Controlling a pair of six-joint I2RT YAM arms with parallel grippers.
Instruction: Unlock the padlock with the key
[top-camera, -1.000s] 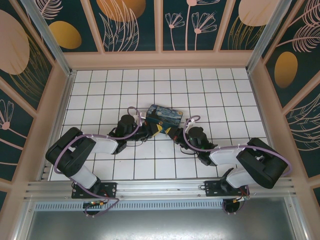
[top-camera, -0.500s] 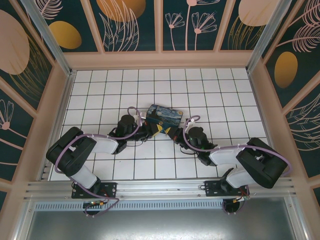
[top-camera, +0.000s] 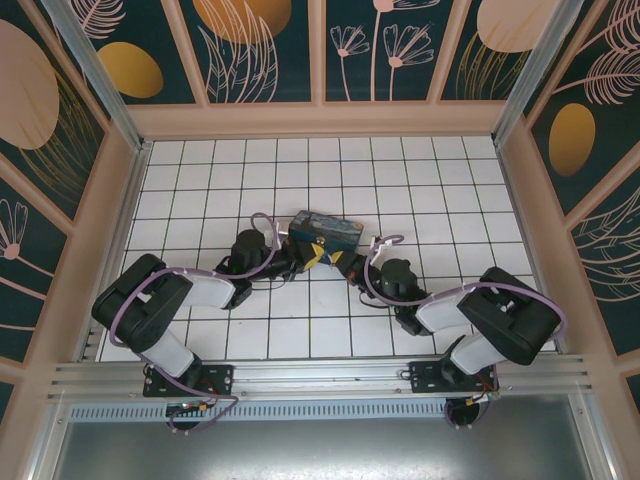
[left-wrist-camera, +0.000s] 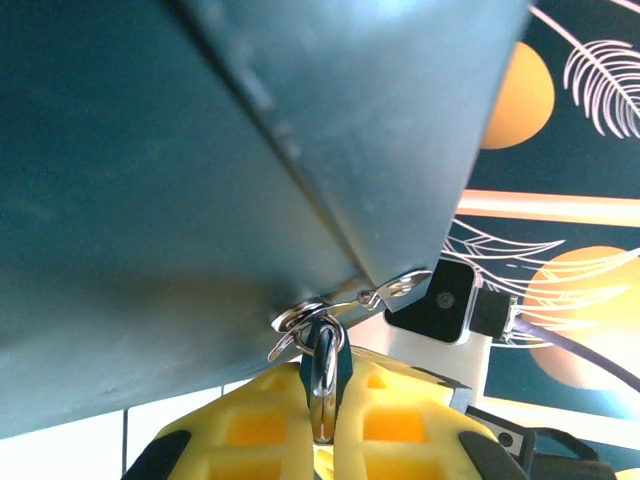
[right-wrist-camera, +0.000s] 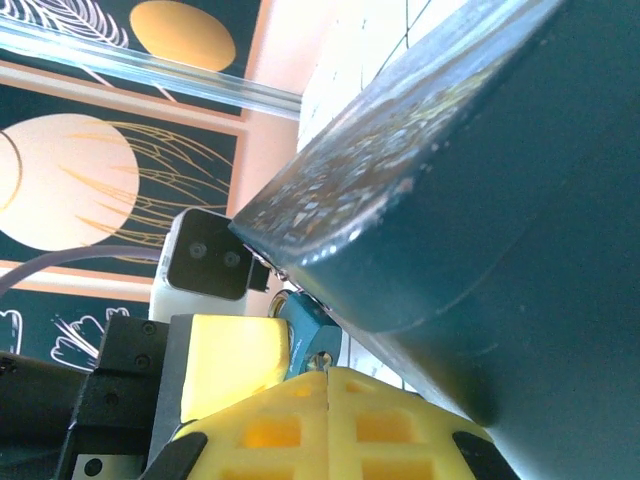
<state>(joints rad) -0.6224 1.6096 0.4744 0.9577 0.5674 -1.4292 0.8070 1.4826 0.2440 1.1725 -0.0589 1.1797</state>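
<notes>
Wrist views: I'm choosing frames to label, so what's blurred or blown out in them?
Left wrist: the box looms soft and featureless, glare near its top edge, while the padlock looks sharper. Right wrist: box's near face blurred too; tiles behind are washed out.

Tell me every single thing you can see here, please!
small bluish padlock with a silvery shackle: one, blue and silver, hanging from the box's latch
dark blue rectangular box: one, dark blue, middle of the table
silvery metal latch: one, silver, on the box's lower edge
white tiled table: one, white, under everything
flower-patterned wall panels: several, dark teal and orange, around the table
left gripper: one, yellow pads, shut on the padlock
right gripper: one, yellow pads, shut, right beside the padlock
</notes>
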